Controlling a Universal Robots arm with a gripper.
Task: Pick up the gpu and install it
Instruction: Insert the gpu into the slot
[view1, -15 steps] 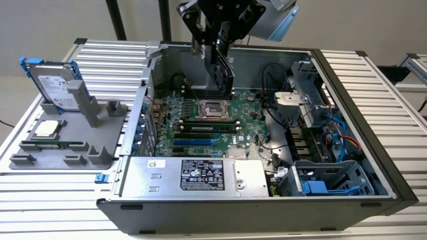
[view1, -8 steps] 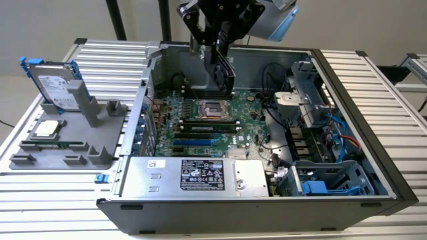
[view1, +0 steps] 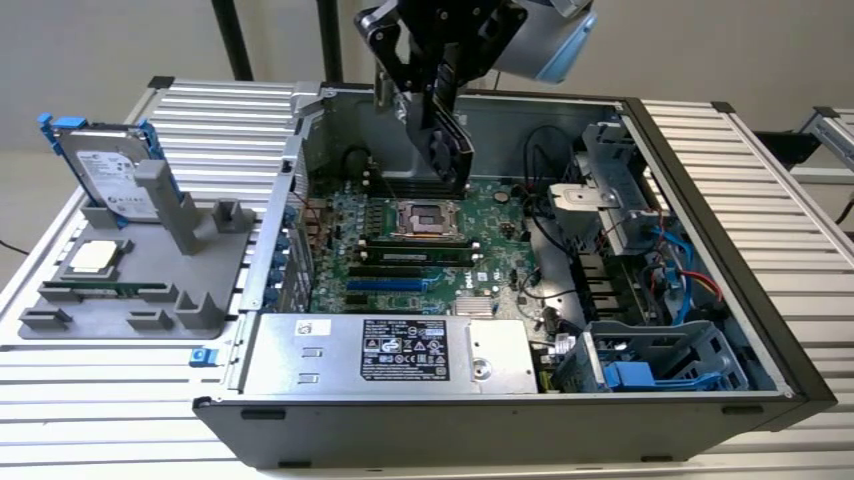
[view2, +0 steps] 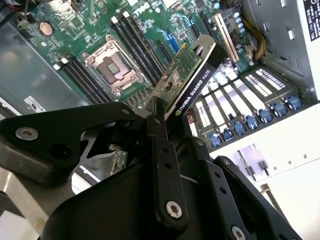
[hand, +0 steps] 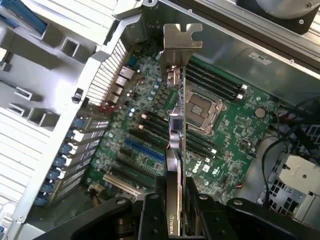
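The open computer case lies on a slatted worktop. At the case's near edge sits a silver power supply, and behind it the green motherboard. Above the motherboard and clear of it hangs the gpu, held on edge. The gripper has its fingers clamped on it, and the silver bracket is at the card's free end. On the exterior view's left, outside the case, a grey holder carries a processor chip and, farther back, an upright hard drive.
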